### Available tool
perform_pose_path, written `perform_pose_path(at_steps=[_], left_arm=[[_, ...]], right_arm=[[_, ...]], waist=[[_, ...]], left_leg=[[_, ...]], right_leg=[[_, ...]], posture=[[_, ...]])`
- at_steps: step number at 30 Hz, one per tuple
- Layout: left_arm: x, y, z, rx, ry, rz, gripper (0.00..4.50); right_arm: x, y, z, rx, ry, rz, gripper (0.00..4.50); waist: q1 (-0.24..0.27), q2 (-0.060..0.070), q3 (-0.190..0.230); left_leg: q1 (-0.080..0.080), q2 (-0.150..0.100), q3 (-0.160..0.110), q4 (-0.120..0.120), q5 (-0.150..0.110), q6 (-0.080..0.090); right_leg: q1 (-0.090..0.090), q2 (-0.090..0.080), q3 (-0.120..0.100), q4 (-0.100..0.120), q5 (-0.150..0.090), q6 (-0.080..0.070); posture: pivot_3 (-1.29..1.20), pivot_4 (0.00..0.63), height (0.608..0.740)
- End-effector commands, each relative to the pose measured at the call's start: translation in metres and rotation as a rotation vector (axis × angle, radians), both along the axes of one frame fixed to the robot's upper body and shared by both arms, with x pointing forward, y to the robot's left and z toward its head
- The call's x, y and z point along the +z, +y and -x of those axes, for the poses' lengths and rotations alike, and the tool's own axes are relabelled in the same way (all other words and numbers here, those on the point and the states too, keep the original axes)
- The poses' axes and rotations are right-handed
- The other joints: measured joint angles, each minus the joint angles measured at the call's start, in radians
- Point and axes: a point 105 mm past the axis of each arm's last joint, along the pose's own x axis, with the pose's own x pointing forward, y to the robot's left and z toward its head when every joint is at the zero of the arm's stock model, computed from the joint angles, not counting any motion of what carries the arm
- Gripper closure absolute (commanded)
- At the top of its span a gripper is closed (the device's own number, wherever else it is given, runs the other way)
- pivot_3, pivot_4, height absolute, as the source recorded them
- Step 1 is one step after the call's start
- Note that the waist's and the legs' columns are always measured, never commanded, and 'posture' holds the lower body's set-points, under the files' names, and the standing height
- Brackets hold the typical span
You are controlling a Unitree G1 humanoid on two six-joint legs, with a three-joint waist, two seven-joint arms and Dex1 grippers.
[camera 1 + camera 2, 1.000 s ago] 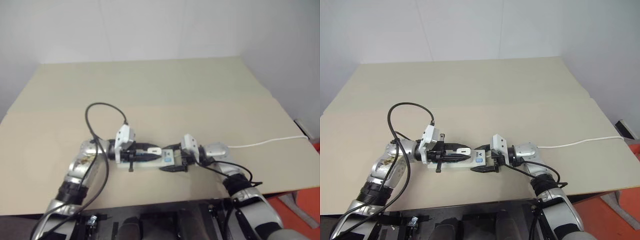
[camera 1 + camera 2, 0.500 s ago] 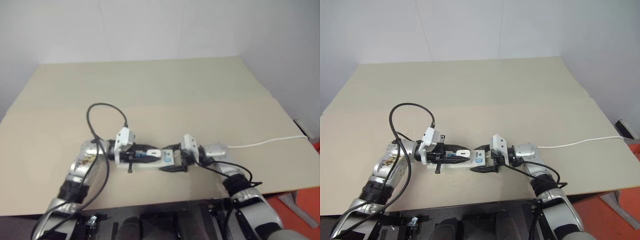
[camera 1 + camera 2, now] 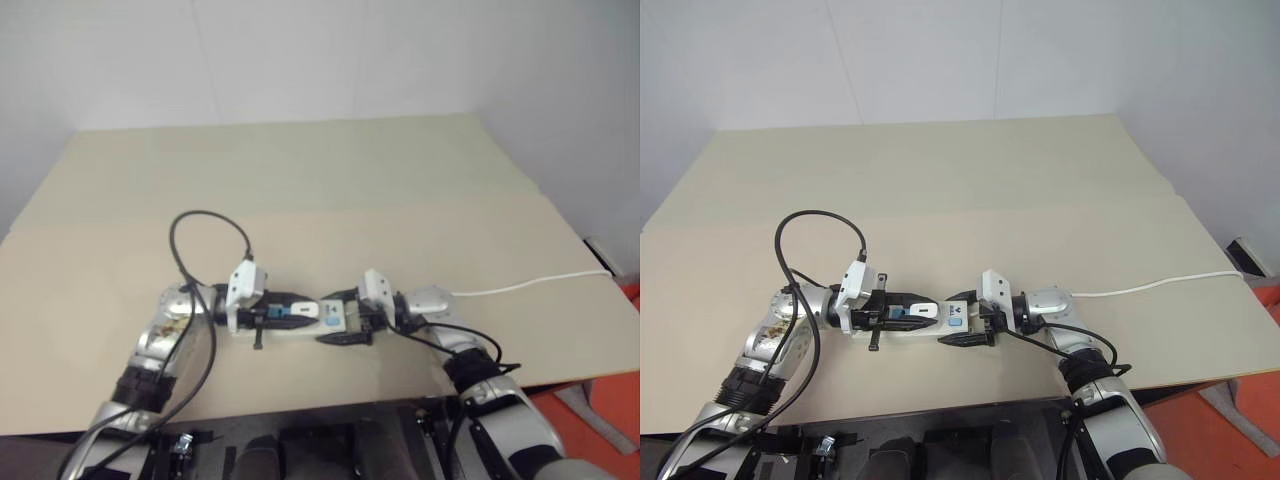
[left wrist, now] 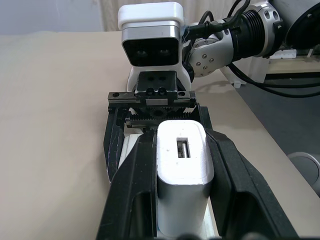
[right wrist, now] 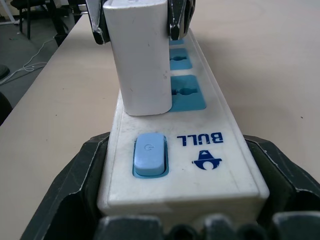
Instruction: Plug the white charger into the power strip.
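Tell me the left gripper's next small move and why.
Probably let go of the white charger, now pressed down into the power strip. The left gripper is shut on the charger, which stands on the socket nearest the switch, while the right gripper braces the strip's switch end.

Even, diffuse light falls from overhead, leaving the flat beige bench [image 3: 1040, 180] bright and almost free of hard shadows — only a thin dark edge lies under the long white power strip with blue sockets [image 5: 200, 150]. The left eye view looks dimmer and hazier than the right eye view. In the left wrist view the small white rectangular charger block [image 4: 182, 175] stands crisp with a soft sheen, while the background goes soft. In the right wrist view the far sockets stay fairly sharp — the black jaws at the frame's edge are out of focus.
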Motion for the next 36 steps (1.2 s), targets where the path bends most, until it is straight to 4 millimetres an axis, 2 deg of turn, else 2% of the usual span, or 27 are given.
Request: perform_pose_path(at_steps=[1,3,5,12,18,21,27,31,33,36], left_arm=[[-0.021,0.022,0.0,0.053,0.094,-0.114,3.49],[-0.013,0.019,0.0,0.038,0.102,-0.1,2.76],[-0.005,0.016,0.0,0.029,0.104,-0.077,2.26],[0.024,0.006,0.002,0.001,0.061,0.005,0.04],[0.065,0.012,0.003,0.01,-0.018,0.064,0.04],[0.082,0.024,0.007,0.002,-0.039,0.067,0.0],[0.091,0.045,0.011,0.037,-0.072,0.023,0.0],[0.096,0.057,0.016,0.068,-0.078,0.018,0.0],[0.099,0.066,0.021,0.09,-0.081,0.009,0.0],[0.101,0.079,0.028,0.13,-0.08,-0.012,0.0]], right_arm=[[-0.005,-0.007,0.0,-0.019,0.03,0.02,1.08],[-0.005,-0.007,0.0,-0.018,0.031,0.019,1.08],[-0.005,-0.007,0.001,-0.017,0.03,0.018,1.08],[-0.003,-0.003,0.002,-0.005,0.029,0.01,1.08],[-0.005,-0.003,0.002,0.0,0.036,0.017,1.08],[-0.004,-0.004,0.003,0.014,0.053,0.019,0.05],[0.01,-0.013,0.001,0.008,-0.011,0.015,0.02],[0.029,-0.031,0.002,-0.015,-0.061,0.006,0.02],[0.044,-0.046,0.004,-0.037,-0.1,-0.002,0.02],[0.062,-0.066,0.009,-0.073,-0.134,-0.004,0.02]], waist=[[0.0,0.0,0.0],[-0.001,0.0,0.0],[0.0,0.0,0.0],[0.01,0.0,0.0],[0.007,0.0,0.0],[0.005,0.0,0.0],[0.01,0.001,0.001],[0.022,0.001,0.002],[0.026,0.002,0.003],[0.029,0.003,0.003]], left_leg=[[0.0,0.0,0.0,0.0,0.0,0.0],[0.001,0.0,0.0,0.0,0.0,0.0],[0.002,0.0,0.001,-0.001,0.0,0.0],[0.003,0.0,-0.001,-0.001,0.0,0.0],[0.003,0.002,-0.001,-0.002,0.0,0.0],[0.003,0.002,-0.001,-0.002,0.0,0.0],[0.002,0.001,-0.001,-0.003,0.0,0.0],[-0.003,0.001,-0.001,-0.003,0.0,0.0],[-0.012,0.001,-0.001,-0.002,0.0,0.0],[-0.014,0.001,-0.001,-0.002,0.0,0.0]], right_leg=[[0.0,0.0,0.0,0.0,0.0,0.0],[0.001,0.0,0.0,0.0,0.0,0.0],[0.002,0.001,0.001,0.0,0.0,0.0],[0.006,0.0,-0.002,-0.005,0.0,0.0],[0.007,0.0,-0.003,-0.007,0.001,-0.001],[0.007,0.0,-0.003,-0.008,0.001,-0.001],[0.007,0.0,-0.004,-0.01,0.0,-0.001],[0.002,-0.001,-0.004,-0.01,0.0,-0.001],[-0.008,-0.001,-0.004,-0.009,0.001,-0.001],[-0.009,-0.001,-0.004,-0.01,0.001,-0.001]], posture=[[0.0,0.15,0.74],[0.0,0.15,0.74],[0.0,0.15,0.74],[0.0,0.15,0.74],[0.0,0.15,0.74],[0.0,0.15,0.74],[0.0,0.15,0.74],[0.0,0.15,0.74],[0.0,0.15,0.74],[0.0,0.15,0.74]])
